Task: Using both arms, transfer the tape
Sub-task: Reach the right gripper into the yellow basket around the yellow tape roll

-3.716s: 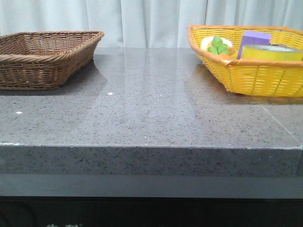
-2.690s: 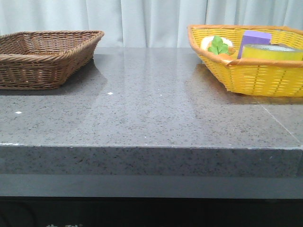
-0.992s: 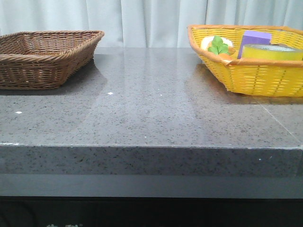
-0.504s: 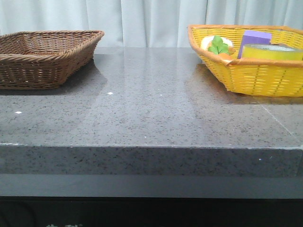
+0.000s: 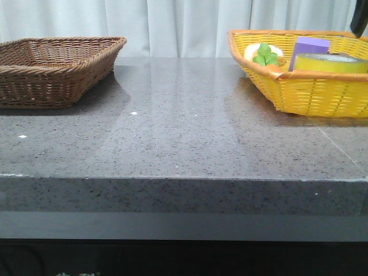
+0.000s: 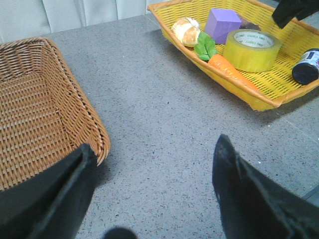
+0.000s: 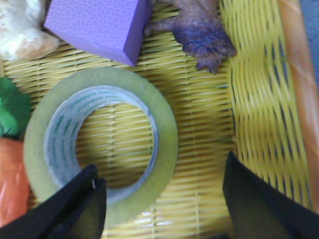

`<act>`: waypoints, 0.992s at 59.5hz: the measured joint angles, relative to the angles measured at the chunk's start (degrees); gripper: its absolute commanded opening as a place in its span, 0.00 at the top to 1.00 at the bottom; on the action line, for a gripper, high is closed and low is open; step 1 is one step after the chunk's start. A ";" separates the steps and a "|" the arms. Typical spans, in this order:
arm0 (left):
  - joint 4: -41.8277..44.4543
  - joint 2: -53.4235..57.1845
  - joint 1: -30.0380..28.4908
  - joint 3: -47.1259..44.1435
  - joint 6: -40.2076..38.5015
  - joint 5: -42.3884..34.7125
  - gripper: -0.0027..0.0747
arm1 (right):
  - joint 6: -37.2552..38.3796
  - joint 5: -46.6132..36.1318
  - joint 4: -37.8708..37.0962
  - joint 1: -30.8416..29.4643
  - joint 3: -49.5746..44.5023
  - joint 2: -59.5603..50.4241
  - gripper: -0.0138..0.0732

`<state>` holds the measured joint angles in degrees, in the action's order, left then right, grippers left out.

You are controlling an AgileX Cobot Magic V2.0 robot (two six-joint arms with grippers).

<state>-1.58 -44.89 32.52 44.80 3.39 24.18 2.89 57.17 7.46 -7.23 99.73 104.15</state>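
Observation:
The yellow tape roll (image 5: 330, 62) lies flat in the yellow basket (image 5: 310, 95), next to a purple block (image 5: 310, 47). It also shows in the left wrist view (image 6: 251, 50) and fills the right wrist view (image 7: 167, 134). My right gripper (image 7: 161, 164) is open and hangs just above the roll. One finger is over the roll's hole and the other is over the basket floor beside it. Only its black tip (image 5: 359, 20) shows in the front view. My left gripper (image 6: 154, 144) is open and empty above the grey table, between the two baskets.
A brown wicker basket (image 5: 57, 69) stands at the left. The yellow basket also holds a carrot (image 6: 232, 72), a green leaf (image 6: 204, 46), a bread roll (image 6: 185, 31), a dark bottle (image 6: 305, 67) and a brown-purple lump (image 7: 202, 30).
The right gripper's black tip has come into the front view at the top right, above the yellow basket. The tape and baskets have not moved.

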 measured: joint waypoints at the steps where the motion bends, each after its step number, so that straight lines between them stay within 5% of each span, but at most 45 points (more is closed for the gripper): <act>1: 0.00 0.00 0.00 0.00 0.00 0.00 0.33 | -0.10 0.32 0.00 0.00 0.50 0.61 0.24; 17: 0.00 0.00 0.00 0.00 0.00 -0.13 0.33 | -0.26 1.68 0.17 0.00 6.64 10.11 0.26; 29: -0.04 0.00 0.00 0.00 0.00 -0.13 0.33 | -0.40 2.35 0.42 0.00 6.87 12.55 0.64; 37: -0.04 0.00 0.00 0.00 0.00 -0.13 0.33 | -0.67 4.07 0.55 0.10 8.15 12.67 0.78; 59: -0.13 0.00 0.00 0.00 0.00 -0.13 0.33 | -0.80 13.63 0.22 0.10 17.86 13.06 0.80</act>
<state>-1.72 -44.89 32.52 44.80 3.39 24.05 2.09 70.81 7.68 -7.13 117.60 117.21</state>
